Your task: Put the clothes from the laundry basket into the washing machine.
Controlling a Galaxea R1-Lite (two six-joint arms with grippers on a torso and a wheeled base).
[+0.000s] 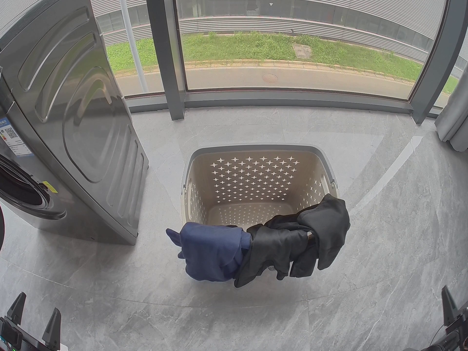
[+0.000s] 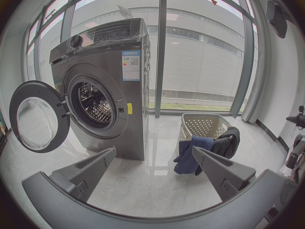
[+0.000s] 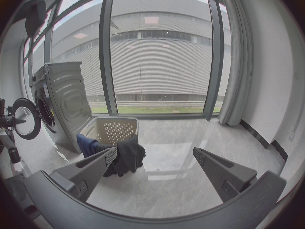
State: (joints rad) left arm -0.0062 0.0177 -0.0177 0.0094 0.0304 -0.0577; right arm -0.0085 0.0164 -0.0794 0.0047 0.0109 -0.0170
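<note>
The blue garment (image 1: 209, 252) and black garment (image 1: 302, 242) hang over the basket's (image 1: 258, 148) near rim, well ahead of the left end effector (image 2: 153, 151) and right end effector (image 3: 154, 153) (each spread wide, holding nothing). The left wrist view shows the washer's (image 2: 105, 89) open door (image 2: 38, 116) and drum (image 2: 93, 104), while the head view sees mostly its side. Bare floor (image 1: 146, 293) separates basket and washer.
</note>
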